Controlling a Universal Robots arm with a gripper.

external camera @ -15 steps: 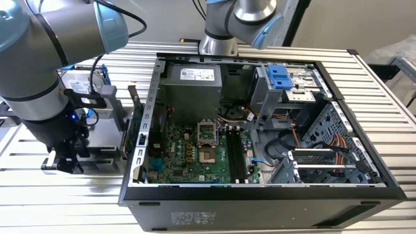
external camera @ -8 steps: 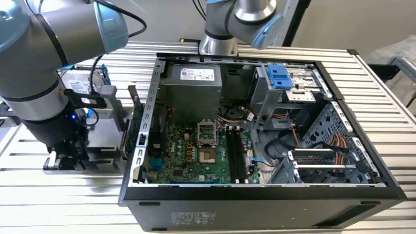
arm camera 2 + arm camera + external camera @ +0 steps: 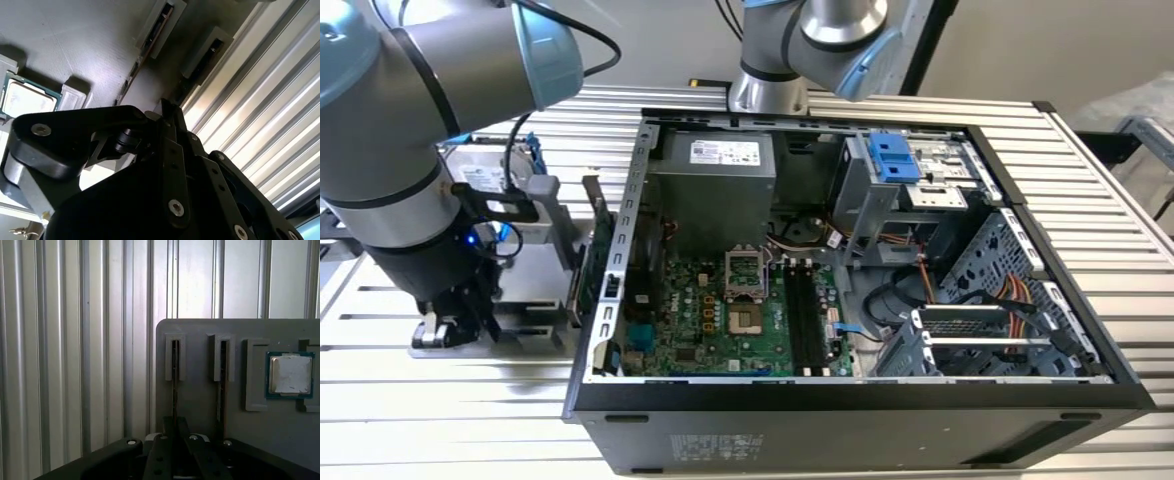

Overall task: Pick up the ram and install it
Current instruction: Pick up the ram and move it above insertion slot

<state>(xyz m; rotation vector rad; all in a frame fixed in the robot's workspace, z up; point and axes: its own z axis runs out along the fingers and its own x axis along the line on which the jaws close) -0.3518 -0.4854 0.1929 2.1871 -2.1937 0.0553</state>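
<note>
A grey robot arm reaches down on the exterior view's left, beside an open desktop computer case (image 3: 854, 397) that lies on its side on a ribbed aluminium table (image 3: 427, 410). The gripper (image 3: 447, 328) is low over a grey parts holder (image 3: 527, 295) that sits on the table just to the left of the case.

In the first wrist view, the holder's flat grey plate (image 3: 200, 332) has two narrow upright slots side by side. A thin circuit-board stick stands on edge in each slot. The ram (image 3: 174, 390) is in the slot nearest the plate's edge, next to the ribbed table top (image 3: 75, 350). The black gripper (image 3: 175, 422) is lined up on this stick. Its two fingers are drawn in to a narrow gap with the ram's edge running between them, so they appear closed on it. The ram is seated in its slot on the holder, well apart from the case.

A second ram stick (image 3: 220, 390) stands in the neighbouring slot, just beside the gripper but not between its fingers. Further along the plate, a square silver processor chip (image 3: 290, 374) lies flat in a recess.

Inside the case, a green motherboard (image 3: 707, 335) faces up, with long dark memory slots (image 3: 807, 320) near its middle.
</note>
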